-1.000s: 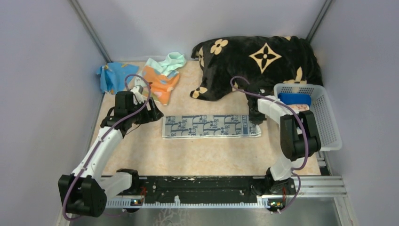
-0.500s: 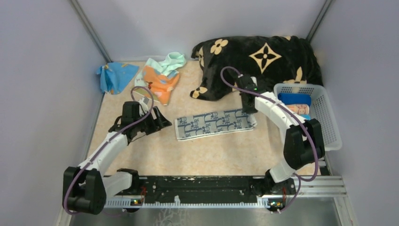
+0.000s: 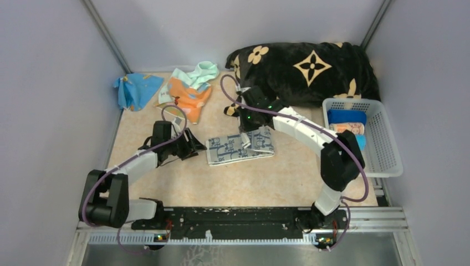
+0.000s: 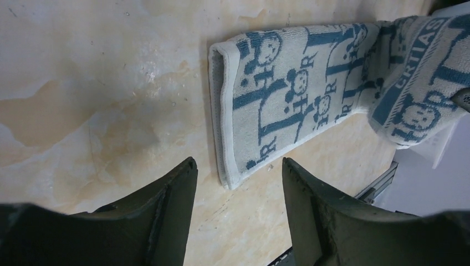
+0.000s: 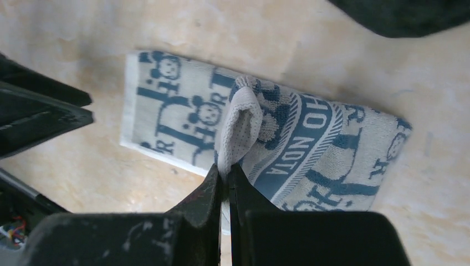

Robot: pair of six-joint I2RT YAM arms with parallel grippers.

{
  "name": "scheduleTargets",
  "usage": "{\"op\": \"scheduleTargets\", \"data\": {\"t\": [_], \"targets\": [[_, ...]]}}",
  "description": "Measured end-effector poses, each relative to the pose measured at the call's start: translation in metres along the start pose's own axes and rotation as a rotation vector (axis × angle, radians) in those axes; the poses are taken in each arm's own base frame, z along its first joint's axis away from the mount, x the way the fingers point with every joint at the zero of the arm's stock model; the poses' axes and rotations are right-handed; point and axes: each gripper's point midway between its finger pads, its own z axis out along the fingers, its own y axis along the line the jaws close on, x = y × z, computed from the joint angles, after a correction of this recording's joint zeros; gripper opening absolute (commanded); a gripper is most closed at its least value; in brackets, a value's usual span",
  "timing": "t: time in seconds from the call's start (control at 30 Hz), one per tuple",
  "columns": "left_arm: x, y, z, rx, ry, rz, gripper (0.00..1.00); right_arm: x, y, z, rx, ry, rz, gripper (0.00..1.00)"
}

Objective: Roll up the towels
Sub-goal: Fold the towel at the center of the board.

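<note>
A grey-blue patterned towel (image 3: 239, 147) lies in the middle of the table, its right end folded back over itself. My right gripper (image 3: 248, 131) is shut on that folded end (image 5: 242, 119) and holds it above the flat part (image 5: 166, 111). My left gripper (image 3: 195, 145) is open and empty, low over the table just left of the towel's left edge (image 4: 221, 111). An orange towel (image 3: 188, 100) and a mint green towel (image 3: 200, 73) lie crumpled at the back left.
A blue cloth (image 3: 133, 90) lies in the back left corner. A big black blanket (image 3: 305, 69) with beige flowers fills the back right. A white basket (image 3: 382, 141) with rolled towels (image 3: 346, 117) stands at the right edge.
My right gripper has carried the towel's right end leftward, folding the towel over itself. The towel got shorter. My left gripper moved down to the towel's left edge.
</note>
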Motion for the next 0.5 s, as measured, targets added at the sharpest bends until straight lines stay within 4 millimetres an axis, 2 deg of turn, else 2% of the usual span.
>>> {"op": "scheduleTargets", "data": {"t": [0.1, 0.23, 0.5], "targets": [[0.004, 0.003, 0.008, 0.001, 0.020, -0.016, 0.53, 0.002, 0.026, 0.018, -0.062, 0.021, -0.014, 0.00], [0.010, 0.006, 0.018, -0.001, 0.047, -0.029, 0.46, 0.017, 0.050, 0.039, -0.102, 0.082, -0.018, 0.00], [0.021, 0.010, 0.033, -0.005, 0.087, -0.032, 0.31, 0.028, 0.075, 0.064, -0.128, 0.141, -0.001, 0.00]]}}
